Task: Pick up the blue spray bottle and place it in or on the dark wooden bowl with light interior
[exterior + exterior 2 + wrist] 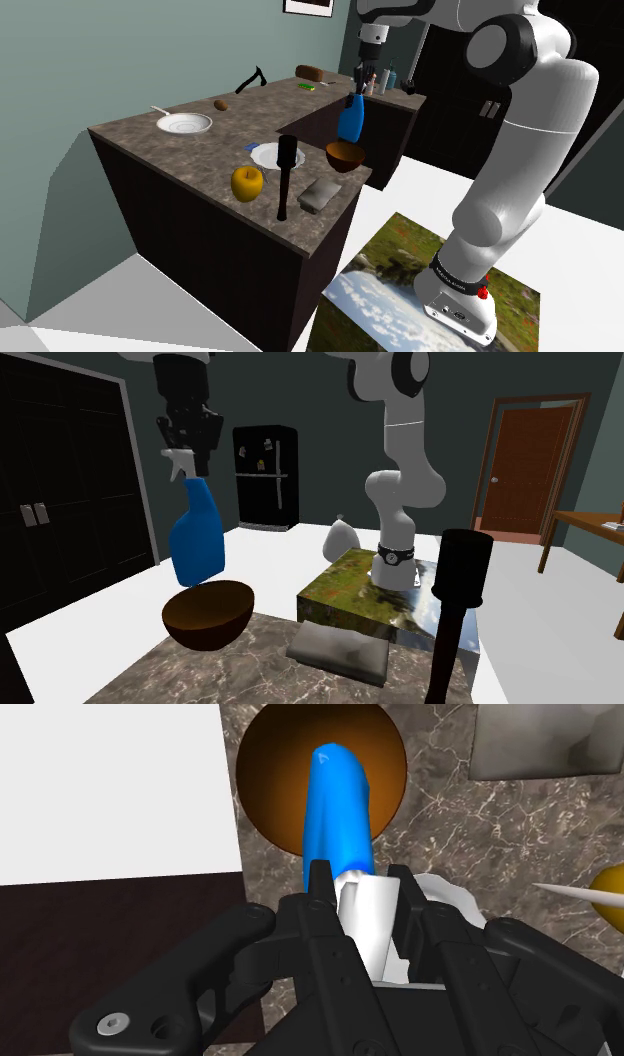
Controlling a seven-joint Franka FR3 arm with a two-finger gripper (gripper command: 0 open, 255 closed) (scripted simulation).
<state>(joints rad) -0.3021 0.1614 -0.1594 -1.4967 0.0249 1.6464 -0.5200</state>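
- Dark veined stone tops the kitchen counter [200, 150], with teal walls and black cupboards behind it.
- At the counter's edge nearest the stand sits the brown bowl [345, 156]. In the wrist view its inside looks amber and it has nothing in it.
- The gripper [188, 437] pinches the blue spray bottle [197, 542] by its white head. The bottle hangs upright, clear of the counter.
- The wrist view shows the blue body straight over the bowl's opening, and the second exterior view shows its base just above the rim, not touching.
- Judged from this, the pick-up is done and the carry is all but finished. Lowering the bottle into the bowl and letting go remain.
- A white pan with a pale handle lies near the counter's far edge.
- A white plate [270, 155] lies mid-counter, with a yellow apple [247, 183] close by.
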